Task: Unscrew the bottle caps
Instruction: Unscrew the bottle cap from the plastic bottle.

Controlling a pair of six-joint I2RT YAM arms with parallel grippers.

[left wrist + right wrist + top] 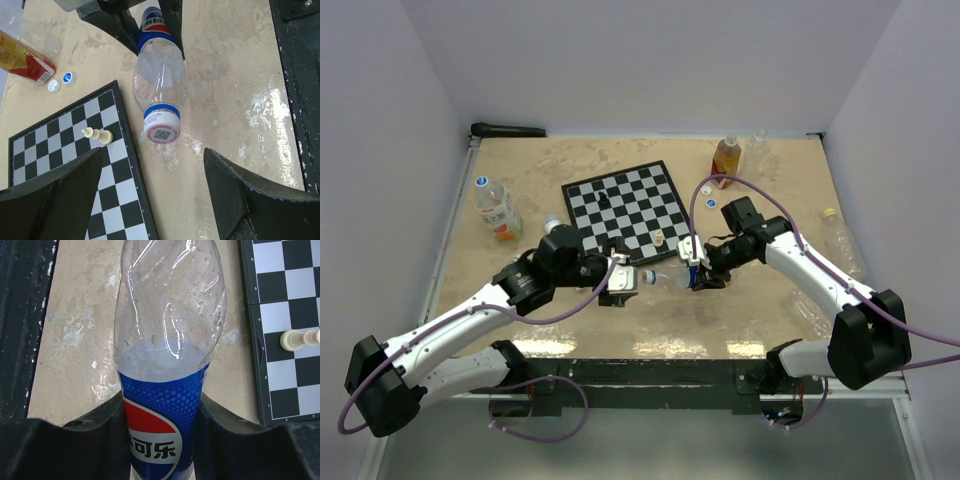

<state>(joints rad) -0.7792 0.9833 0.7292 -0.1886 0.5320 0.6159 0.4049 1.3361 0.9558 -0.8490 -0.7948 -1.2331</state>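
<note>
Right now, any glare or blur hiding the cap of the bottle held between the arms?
Left wrist view: ribbed white screw cap sharp, printed code visible; glare sits on the beige tabletop. Right wrist view: highlights streak the clear plastic Pepsi bottle; cap out of frame. Top view: cap tiny, hard to make out.

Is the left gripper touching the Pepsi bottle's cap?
No: the left gripper is open, with a clear gap between its fingers and the cap of the Pepsi bottle.
</note>
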